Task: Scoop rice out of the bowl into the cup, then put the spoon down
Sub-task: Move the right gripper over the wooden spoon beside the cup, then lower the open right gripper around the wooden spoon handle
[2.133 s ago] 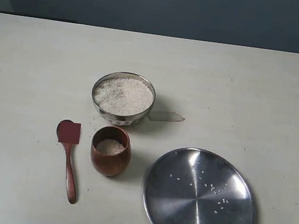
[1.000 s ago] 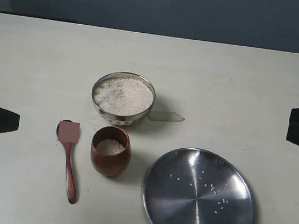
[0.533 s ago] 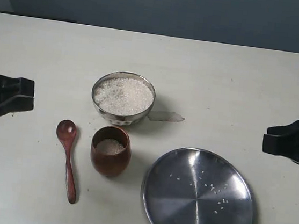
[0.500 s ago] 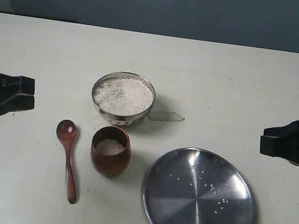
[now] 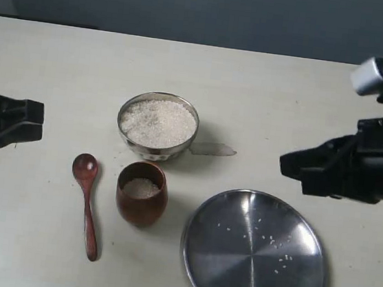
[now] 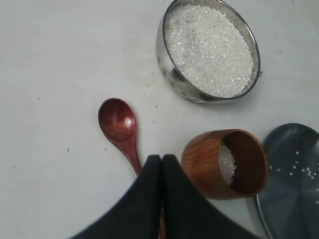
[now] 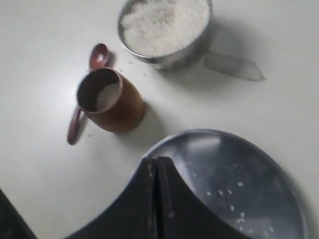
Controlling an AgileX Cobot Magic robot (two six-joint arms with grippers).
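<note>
A steel bowl (image 5: 157,126) heaped with white rice (image 5: 158,122) stands mid-table. Just in front of it is the brown wooden cup (image 5: 142,193) with a little rice (image 5: 141,188) in its bottom. The wooden spoon (image 5: 86,201) lies flat on the table left of the cup, its round end toward the bowl. My left gripper (image 5: 38,122) hovers at the left edge, shut and holding nothing; in the left wrist view its tips (image 6: 161,159) sit over the spoon (image 6: 119,127) handle beside the cup (image 6: 227,163). My right gripper (image 5: 284,164) is shut and hangs right of the bowl.
A large flat steel plate (image 5: 255,253) with scattered rice grains lies at the front right, partly under the right gripper (image 7: 156,162). A small clear scrap (image 5: 211,148) lies beside the bowl. The pale table (image 5: 62,59) stretches back to a dark wall.
The right arm has swung in from the right edge toward the middle, now over the plate's far rim. The left gripper has come into view at the left edge. Bowl, cup and spoon are as before.
</note>
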